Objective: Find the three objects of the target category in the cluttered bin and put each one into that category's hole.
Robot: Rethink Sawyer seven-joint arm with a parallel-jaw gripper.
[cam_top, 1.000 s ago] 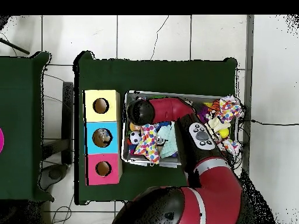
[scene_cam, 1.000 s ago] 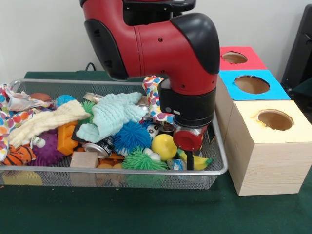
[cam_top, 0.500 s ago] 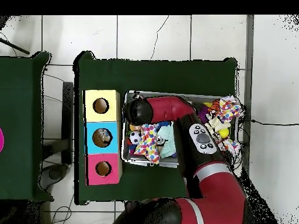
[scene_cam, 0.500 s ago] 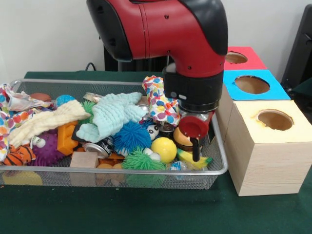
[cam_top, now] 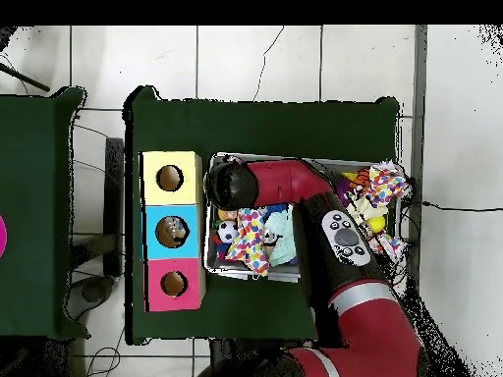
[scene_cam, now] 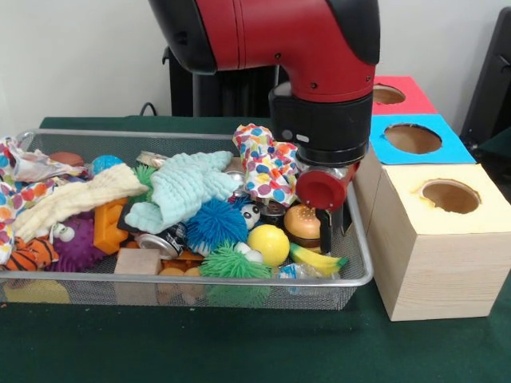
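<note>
Risen off the bin's (scene_cam: 361,275) box-side corner, gripper (scene_cam: 329,227) uncovers toy burger (scene_cam: 303,223); grip state unclear; it should re-center above before descending

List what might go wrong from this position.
The pincer hangs close beside the toy hamburger and near the wire mesh bin's rim; a slight drift may bump either. The polka-dot cloth sits against the wrist and may snag. Nothing appears gripped.
</note>
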